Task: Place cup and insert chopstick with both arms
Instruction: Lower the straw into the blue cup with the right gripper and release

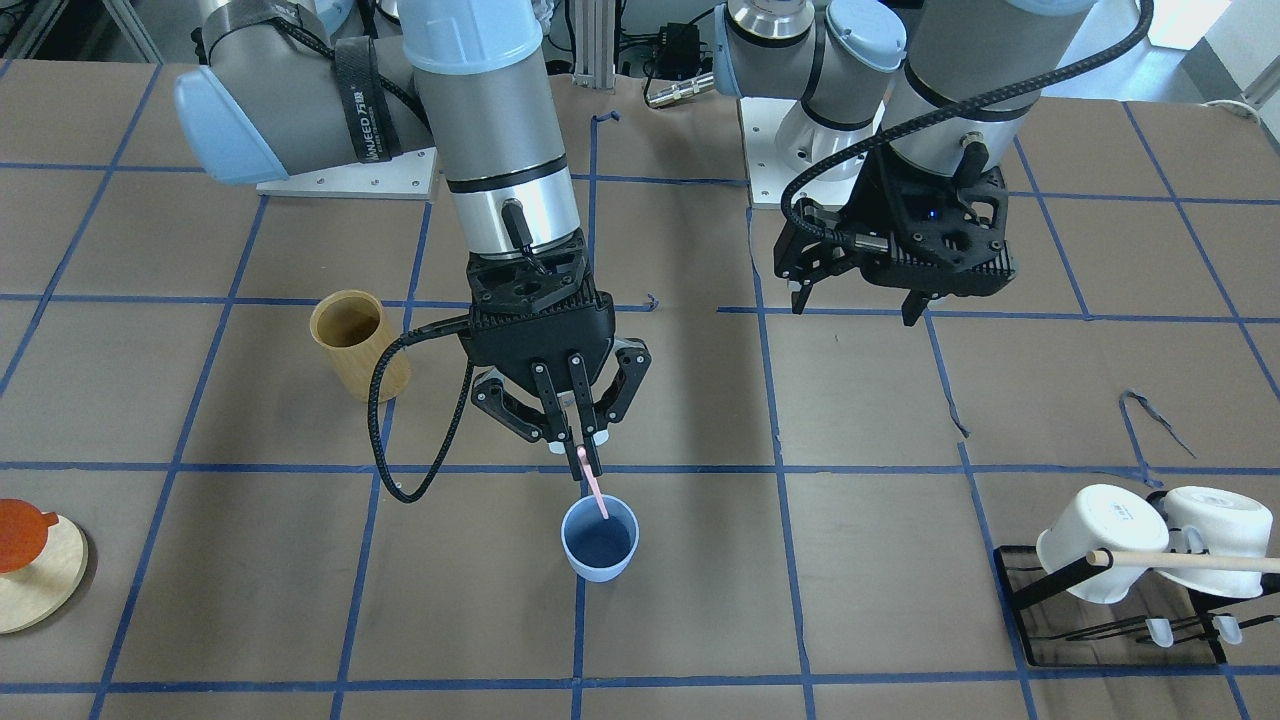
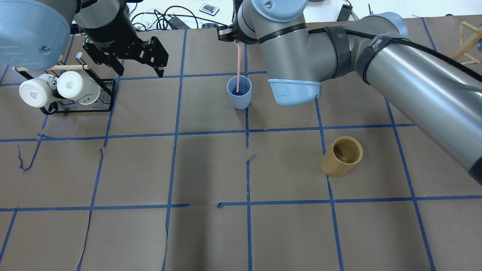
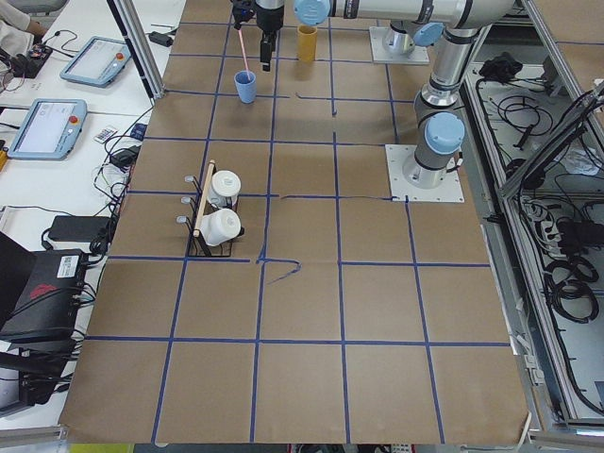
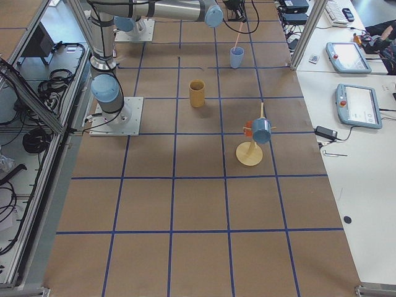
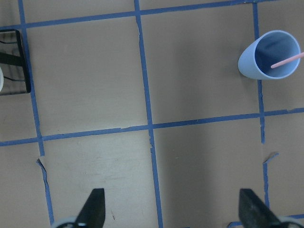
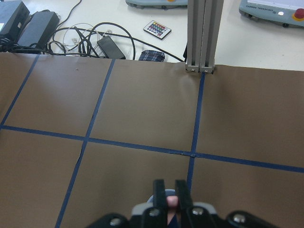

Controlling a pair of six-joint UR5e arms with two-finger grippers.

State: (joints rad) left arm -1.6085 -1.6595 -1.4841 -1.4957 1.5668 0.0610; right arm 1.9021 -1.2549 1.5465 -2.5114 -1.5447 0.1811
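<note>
The light blue cup (image 1: 598,545) stands upright on the brown table, near the middle; it also shows in the overhead view (image 2: 239,94) and the left wrist view (image 5: 268,57). My right gripper (image 1: 577,440) hangs just above it, shut on the top of the pale pink chopstick (image 1: 594,485). The stick (image 2: 238,64) hangs nearly upright with its lower end inside the cup's mouth. The right wrist view shows the pink end pinched between the fingers (image 6: 160,190). My left gripper (image 1: 856,305) is open and empty, well off to the cup's side, above the table (image 5: 173,213).
A tan bamboo cylinder (image 1: 358,345) stands near the right arm. A black rack (image 1: 1110,620) with two white mugs (image 1: 1100,540) and a long wooden dowel (image 1: 1190,560) sits near the left arm. A round wooden stand (image 1: 45,585) is on the other side of the cup from the rack.
</note>
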